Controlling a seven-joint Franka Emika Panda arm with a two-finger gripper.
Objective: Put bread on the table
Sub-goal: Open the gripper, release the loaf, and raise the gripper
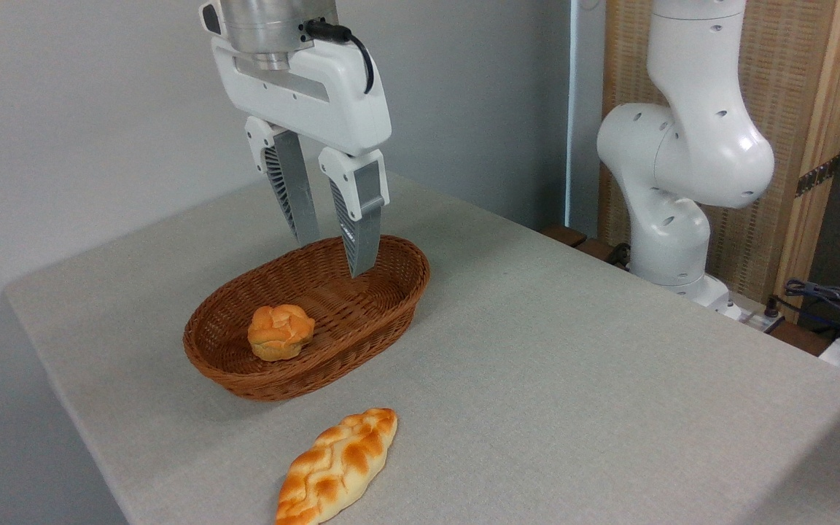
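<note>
the braided bread loaf (pixel 337 467) lies flat on the grey table (pixel 573 350), near the front edge and just in front of the oval wicker basket (pixel 241 368), apart from it; by the look of things the task's main step is done. the tool (pixel 332 255) hangs over the far end of the basket with its two ribbed fingers spread and nothing between them. a small round knotted roll (pixel 281 332) sits inside the basket toward its near end. the main risk from here, as a judgement, is the tool swinging sideways close to the basket: a fingertip could catch the woven rim and drag or tip the basket, which might shove the roll about or push the basket into the loaf. the loaf also lies close to the table's front edge, so any nudge toward the camera could send it off. a second reach into the basket would pick the wrong item, since only the roll is left there. the lower tip of the loaf is cut off by the bottom of the picture, so how near it comes to the edge cannot be told. the basket floor under the tool is partly screened by the fingers, and whether the tips are inside or above the rim, and by how much, is hard to judge.
</note>
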